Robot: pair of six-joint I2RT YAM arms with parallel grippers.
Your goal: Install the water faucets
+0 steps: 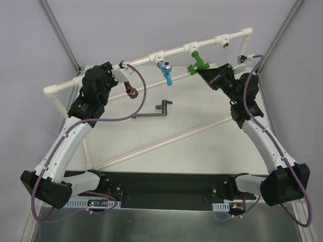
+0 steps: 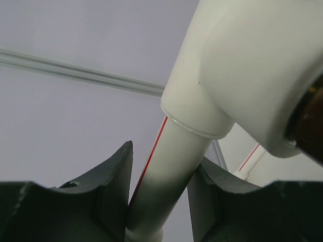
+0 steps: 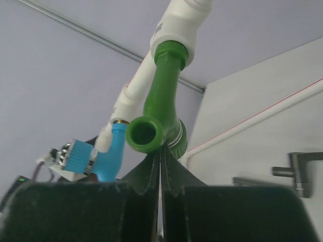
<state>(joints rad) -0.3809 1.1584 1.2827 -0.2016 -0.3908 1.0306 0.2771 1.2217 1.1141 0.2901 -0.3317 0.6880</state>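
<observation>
Left hand clamps the white pipe just below a tee, and we judge it is bracing the frame. Beside it the brown faucet hangs from that tee, over the worktop. The blue faucet hangs from the middle tee. The green faucet sits in the next tee to the right. Our right hand is the nearer one: its fingers are pressed almost together, tips against the faucet's underside. They do not pinch any part of it. From those tips the faucet's long axis runs straight up and away into the tee, so any turning has to go about that line.
</observation>
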